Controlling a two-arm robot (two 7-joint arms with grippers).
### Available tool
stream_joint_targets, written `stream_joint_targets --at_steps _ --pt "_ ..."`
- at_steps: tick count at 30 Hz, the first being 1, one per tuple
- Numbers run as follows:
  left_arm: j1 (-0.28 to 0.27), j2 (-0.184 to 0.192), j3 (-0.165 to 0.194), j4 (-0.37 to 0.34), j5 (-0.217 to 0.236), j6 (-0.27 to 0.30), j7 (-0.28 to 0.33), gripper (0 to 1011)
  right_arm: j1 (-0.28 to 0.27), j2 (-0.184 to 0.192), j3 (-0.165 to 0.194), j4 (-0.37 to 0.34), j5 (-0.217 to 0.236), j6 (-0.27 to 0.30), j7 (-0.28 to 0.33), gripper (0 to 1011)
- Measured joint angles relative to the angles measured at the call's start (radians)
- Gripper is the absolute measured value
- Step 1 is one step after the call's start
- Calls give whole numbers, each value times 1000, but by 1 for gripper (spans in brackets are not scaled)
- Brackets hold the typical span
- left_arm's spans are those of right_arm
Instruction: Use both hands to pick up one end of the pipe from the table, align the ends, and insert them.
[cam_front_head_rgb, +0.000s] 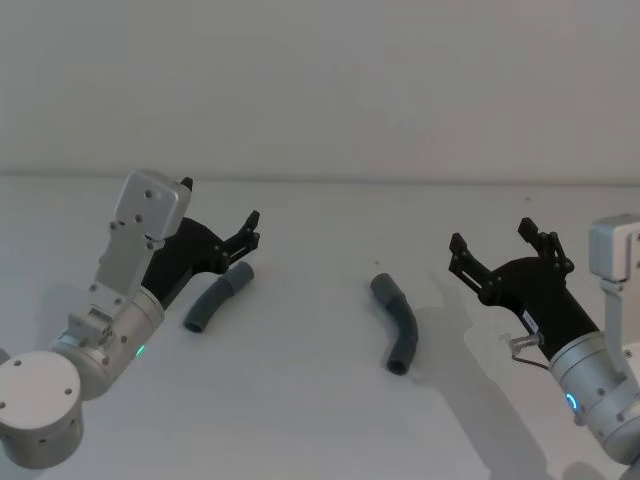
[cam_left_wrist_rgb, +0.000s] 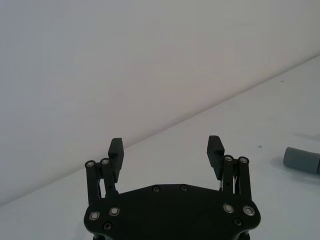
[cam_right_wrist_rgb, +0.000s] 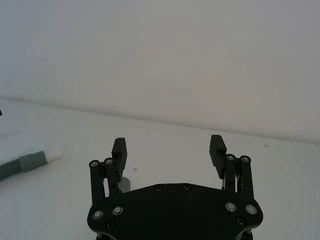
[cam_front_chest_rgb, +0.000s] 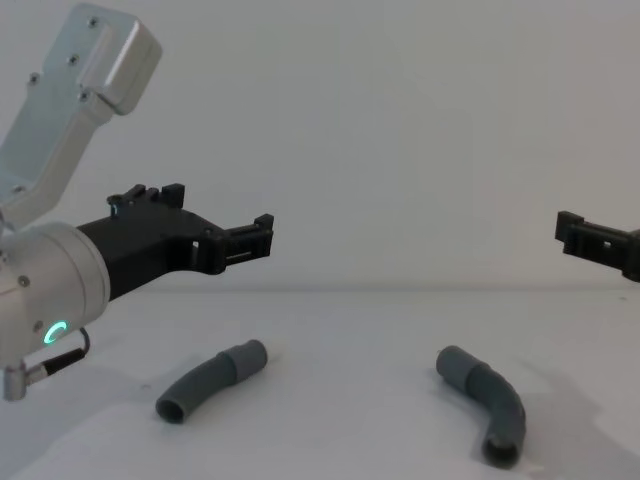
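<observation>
Closest in, my left hand (cam_front_chest_rgb: 222, 212) hangs empty with fingers apart, raised well left of the right pipe (cam_front_head_rgb: 398, 320). The left pipe (cam_front_head_rgb: 215, 300) lies flat on the tabletop (cam_front_head_rgb: 320, 420), also well left of it. My right hand (cam_front_head_rgb: 492, 238), fingers apart too, hovers near its right side. Both bent pieces could roll or pivot as I close, I judge, leaving collars crooked and jamming the insertion. Gripping the ribbed middle would let an end droop.
</observation>
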Motion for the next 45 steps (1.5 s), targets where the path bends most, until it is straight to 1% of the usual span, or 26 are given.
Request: stream_joint_targets --at_steps 45 --pt "0 0 0 0 0 0 0 1001 0 0 0 0 0 0 0 1000"
